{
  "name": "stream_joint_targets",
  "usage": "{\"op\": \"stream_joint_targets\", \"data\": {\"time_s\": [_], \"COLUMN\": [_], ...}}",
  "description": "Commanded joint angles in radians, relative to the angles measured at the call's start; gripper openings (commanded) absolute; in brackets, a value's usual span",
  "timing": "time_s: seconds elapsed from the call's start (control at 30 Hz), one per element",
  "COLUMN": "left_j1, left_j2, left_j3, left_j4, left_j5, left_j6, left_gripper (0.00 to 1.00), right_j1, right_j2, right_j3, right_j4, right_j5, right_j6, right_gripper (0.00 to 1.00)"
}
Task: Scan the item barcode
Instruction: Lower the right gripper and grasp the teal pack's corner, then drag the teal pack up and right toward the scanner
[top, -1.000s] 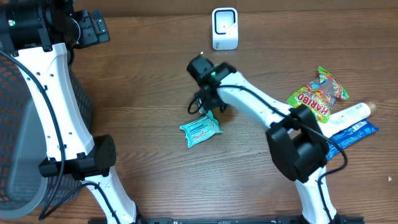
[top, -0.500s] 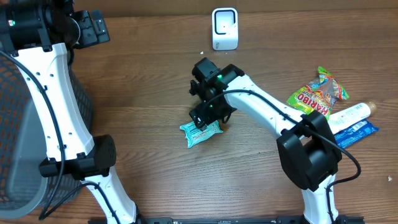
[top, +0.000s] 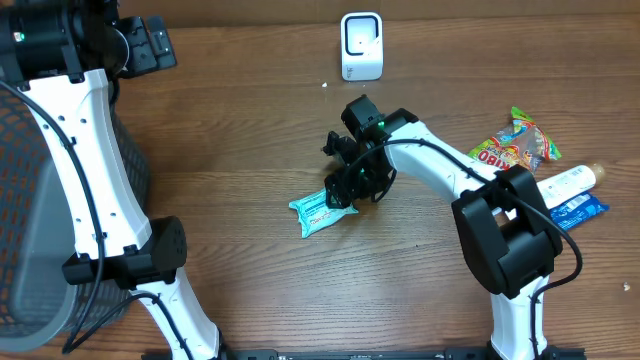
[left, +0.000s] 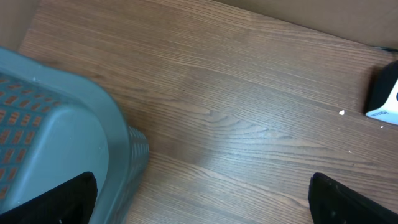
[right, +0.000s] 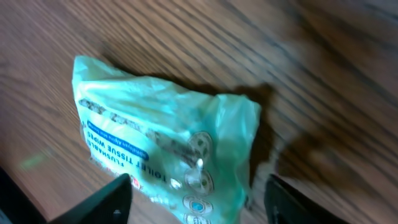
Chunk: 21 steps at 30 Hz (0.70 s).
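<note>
Wipes pack (right: 161, 143) straddled by spread right tool (right: 199, 186) | left tool (left: 202, 196) released, beside basket (left: 62, 124) rim

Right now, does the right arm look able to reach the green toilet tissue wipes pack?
Probably yes: the right gripper hangs just above one end of the wipes pack, its fingers open on either side, and nothing lies between them.

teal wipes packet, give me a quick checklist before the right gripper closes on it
1. The teal plastic wipes packet sits between the fingers of the right gripper: ok.
2. Jaws clamped on the packet: not ok, they stand apart.
3. Barcode showing: cannot tell.
4. The white barcode scanner upright, nothing in front of it: ok.
5. The left gripper open, far from the packet: ok.
</note>
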Motion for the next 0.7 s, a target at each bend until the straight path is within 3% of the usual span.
{"op": "stream_joint_targets", "data": {"time_s": [0.0, 0.1, 0.27, 0.6, 0.67], "left_j1": [0.003, 0.003, 0.003, 0.003, 0.003], "left_j2": [0.009, 0.009, 0.009, 0.009, 0.009], "left_j3": [0.000, 0.000, 0.000, 0.000, 0.000], "left_j4": [0.001, 0.001, 0.001, 0.001, 0.001], "left_j5": [0.005, 0.005, 0.005, 0.005, 0.005], "left_j6": [0.019, 0.019, 0.019, 0.019, 0.019], "left_gripper": [0.99, 1.00, 0.99, 1.00, 1.00], "right_j1": [0.004, 0.004, 0.004, -0.016, -0.019], "right_j2": [-0.007, -0.007, -0.007, -0.019, -0.019], "right_j3": [-0.027, -0.029, -0.029, -0.002, 0.003], "right_j4": [0.034, 0.046, 0.053, 0.040, 0.043], "right_j5": [-0.043, -0.057, -0.057, -0.121, -0.121], "right_j6": [-0.003, -0.003, 0.047, 0.071, 0.083], "right_gripper": [0.62, 0.47, 0.04, 0.07, 0.48]}}
